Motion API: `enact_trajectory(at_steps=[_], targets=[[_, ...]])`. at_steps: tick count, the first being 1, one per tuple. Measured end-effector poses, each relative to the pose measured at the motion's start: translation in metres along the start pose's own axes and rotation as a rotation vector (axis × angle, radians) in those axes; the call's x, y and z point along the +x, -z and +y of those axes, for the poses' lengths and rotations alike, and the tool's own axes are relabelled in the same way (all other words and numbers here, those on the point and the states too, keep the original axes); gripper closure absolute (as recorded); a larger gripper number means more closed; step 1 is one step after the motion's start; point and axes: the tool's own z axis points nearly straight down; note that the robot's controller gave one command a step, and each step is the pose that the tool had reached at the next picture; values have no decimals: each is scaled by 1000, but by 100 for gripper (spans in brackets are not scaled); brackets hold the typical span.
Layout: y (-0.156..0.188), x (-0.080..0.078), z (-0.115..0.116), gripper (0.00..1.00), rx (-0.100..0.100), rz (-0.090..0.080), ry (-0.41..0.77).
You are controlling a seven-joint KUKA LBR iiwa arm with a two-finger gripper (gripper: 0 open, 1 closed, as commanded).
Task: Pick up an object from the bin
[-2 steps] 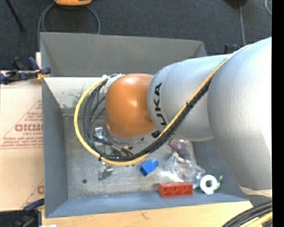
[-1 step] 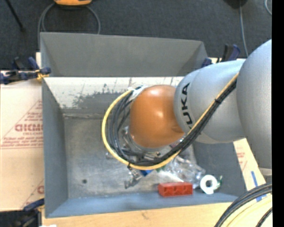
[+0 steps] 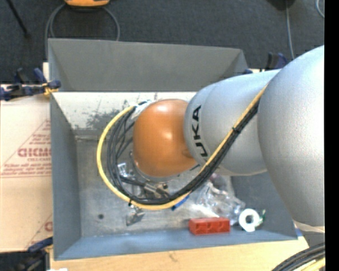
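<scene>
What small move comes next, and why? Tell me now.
Probably slide the pincer toward the view's right, to the red block. The pincer sits low over bare floor of the bin, while the block lies apart from it by the front wall, next to a white roll and a crumpled clear wrapper.
</scene>
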Motion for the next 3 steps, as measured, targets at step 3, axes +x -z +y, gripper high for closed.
enact_trajectory(at_steps=[3], targets=[[-21, 48, -191, 0, 7, 5, -264]])
